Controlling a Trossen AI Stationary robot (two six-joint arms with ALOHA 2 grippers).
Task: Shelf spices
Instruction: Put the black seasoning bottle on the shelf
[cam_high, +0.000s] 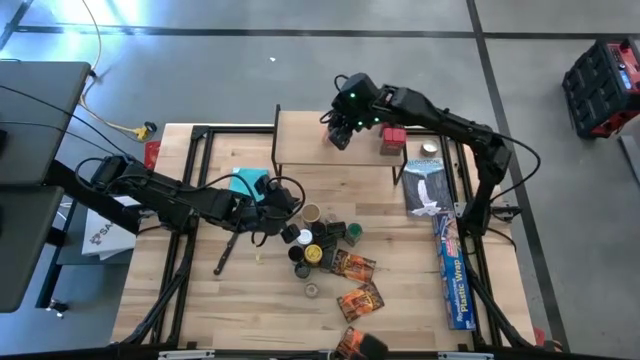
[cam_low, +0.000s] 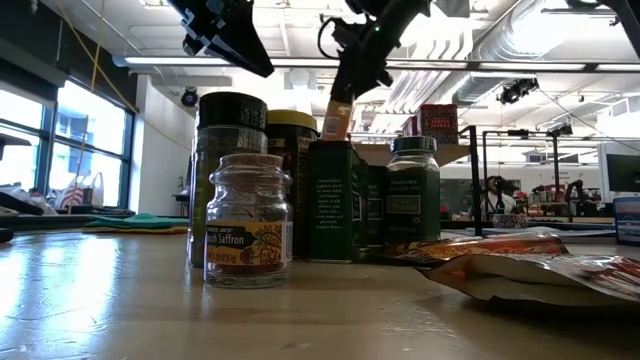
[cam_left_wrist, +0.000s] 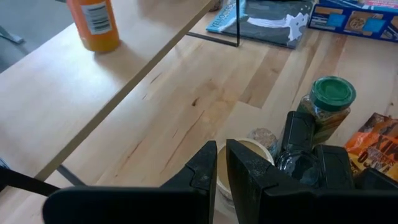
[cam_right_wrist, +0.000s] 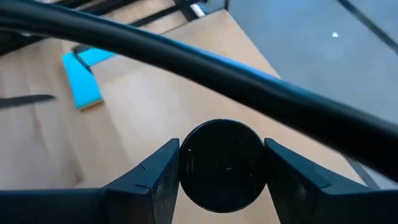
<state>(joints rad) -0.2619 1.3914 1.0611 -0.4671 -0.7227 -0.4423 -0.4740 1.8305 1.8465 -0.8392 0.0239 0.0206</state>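
The left gripper (cam_high: 268, 212) hangs over the middle of the table (cam_high: 200, 300), just at the left edge of the jar cluster, its jaws all but closed and gripping nothing; below its tips stands a tan-lidded jar (cam_left_wrist: 244, 163).

The spice jars (cam_high: 318, 245) stand upright in a tight group at the table's centre, long axes vertical. A green-lidded jar (cam_left_wrist: 326, 107) stands at the cluster's right side. From table height, a small clear saffron jar (cam_low: 248, 222) is nearest, with taller dark-lidded jars (cam_low: 232, 170) and a dark green tin (cam_low: 334, 200) behind it. The contents cannot be made out beyond the labels.

Flat orange-brown packets (cam_high: 355, 283) lie toward the near edge, right of the cluster, lying flat on the wood.

The shelf (cam_high: 300, 145) stands at the table's far edge, its long axis running along that edge. An orange jar (cam_left_wrist: 94, 23) stands upright on its top.

The right gripper (cam_high: 340, 132) is over the shelf's middle, jaws part-open and closed around a round black-lidded jar (cam_right_wrist: 222, 165), which is upright with its lid toward the wrist. Small red boxes (cam_high: 392, 140) sit on the shelf top beside it, near the right end.

A long blue plastic-wrap box (cam_high: 455, 268) lies along the table's right edge.
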